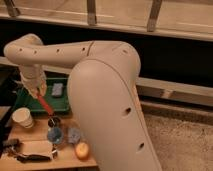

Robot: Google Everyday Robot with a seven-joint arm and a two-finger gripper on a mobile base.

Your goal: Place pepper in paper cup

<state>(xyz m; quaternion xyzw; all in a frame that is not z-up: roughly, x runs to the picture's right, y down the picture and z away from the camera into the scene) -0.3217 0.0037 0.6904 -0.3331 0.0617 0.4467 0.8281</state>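
Note:
My gripper (36, 92) hangs from the white arm above the green tray (30, 102) at the left. It is shut on the pepper (45, 105), a slim red-orange chili that dangles down and to the right from the fingers. The paper cup (23, 118), cream-white and round-rimmed, stands on the wooden table below and to the left of the gripper. The pepper's tip is to the right of the cup and above table level.
A small dark cup (54, 121), a small blue cup (55, 135), a round yellow-orange fruit (82, 149), a blue-grey crumpled item (75, 134) and a pale object (36, 148) lie on the table. A grey block (57, 89) sits in the tray. My large arm link fills the centre.

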